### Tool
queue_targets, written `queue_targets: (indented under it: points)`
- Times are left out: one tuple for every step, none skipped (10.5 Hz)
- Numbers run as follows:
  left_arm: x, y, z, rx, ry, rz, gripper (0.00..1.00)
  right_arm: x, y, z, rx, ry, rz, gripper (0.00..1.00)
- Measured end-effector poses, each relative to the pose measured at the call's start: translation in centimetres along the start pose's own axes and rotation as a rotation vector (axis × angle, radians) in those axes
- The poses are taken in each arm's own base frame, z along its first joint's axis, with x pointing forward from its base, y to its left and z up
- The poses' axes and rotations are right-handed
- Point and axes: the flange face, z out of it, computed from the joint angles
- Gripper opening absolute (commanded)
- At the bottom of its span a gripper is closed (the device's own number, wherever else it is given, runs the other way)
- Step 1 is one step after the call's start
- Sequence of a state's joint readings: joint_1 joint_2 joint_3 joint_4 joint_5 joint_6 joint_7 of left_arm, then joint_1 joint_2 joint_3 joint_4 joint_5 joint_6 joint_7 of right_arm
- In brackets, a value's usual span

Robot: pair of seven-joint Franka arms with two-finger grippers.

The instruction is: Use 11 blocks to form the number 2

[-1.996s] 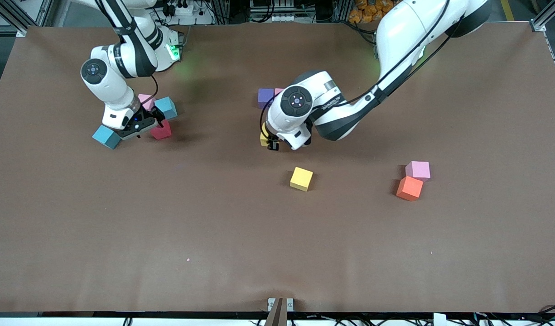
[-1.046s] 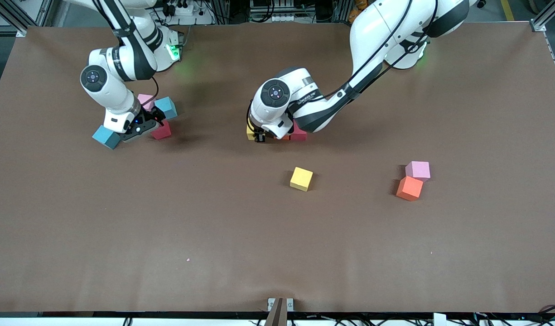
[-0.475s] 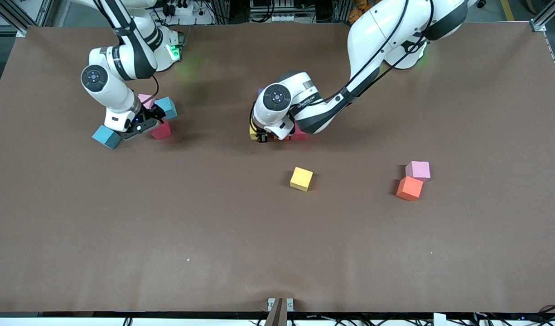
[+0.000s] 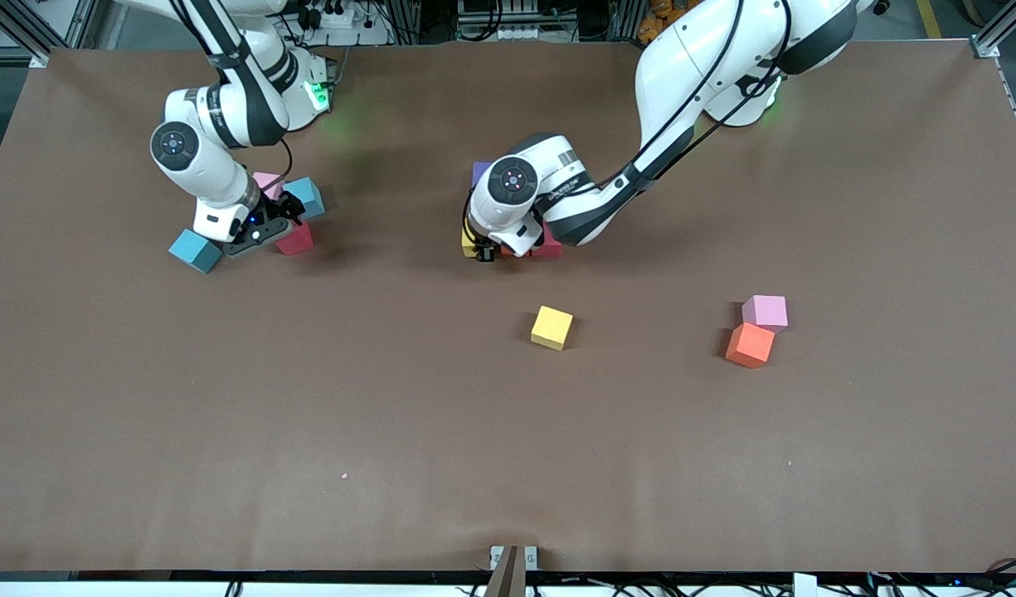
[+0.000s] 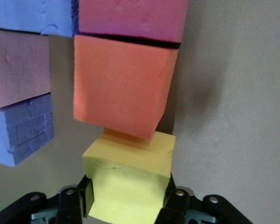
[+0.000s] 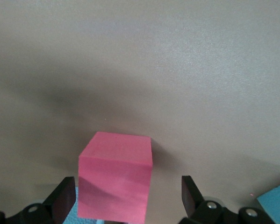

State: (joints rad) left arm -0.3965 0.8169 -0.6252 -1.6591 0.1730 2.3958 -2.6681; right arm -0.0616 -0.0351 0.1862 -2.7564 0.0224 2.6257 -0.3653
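— Foam, so how does that yellow cube handle?
— Light and squashy. My left gripper jaws clamp its flat sides, touching the orange cube in the number 2 mid-tabletop. My right gripper jaws stand apart around the pink-red cube.

No text, label or number can be read. The left arm carries a small light print on a dark band, at upper centre of the frame, but it is illegible.
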Motion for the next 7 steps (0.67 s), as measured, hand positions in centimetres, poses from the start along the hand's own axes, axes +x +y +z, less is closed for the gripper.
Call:
queue_targets:
  points:
    - [0.3,0.2,0.3,-0.002,0.004,-0.004,0.00,0.1,-0.1,0.1,0.001,0.001,-0.002,1.00]
    - [0.6,0.3,0.5,-0.003,0.008,-0.007,0.00,0.2,-0.2,0.2,0.001,0.005,-0.004,1.00]
    - [0.8,0.3,0.6,-0.002,0.012,-0.007,0.00,0.2,-0.3,0.5,0.001,0.008,-0.005,1.00]
    - [0.8,0.3,0.8,-0.001,0.013,-0.007,0.00,0.3,-0.3,0.8,0.003,0.009,-0.006,1.00]
    - [0.9,0.2,0.8,-0.001,0.015,-0.006,0.00,0.3,-0.3,1.2,0.005,0.008,-0.006,1.00]
    - [0.9,0.1,0.9,0.000,0.017,-0.004,0.00,0.2,-0.4,1.7,0.009,0.006,-0.006,1.00]
    - [0.9,0.1,0.9,0.000,0.017,-0.002,0.00,0.2,-0.4,2.2,0.012,0.003,-0.006,1.00]
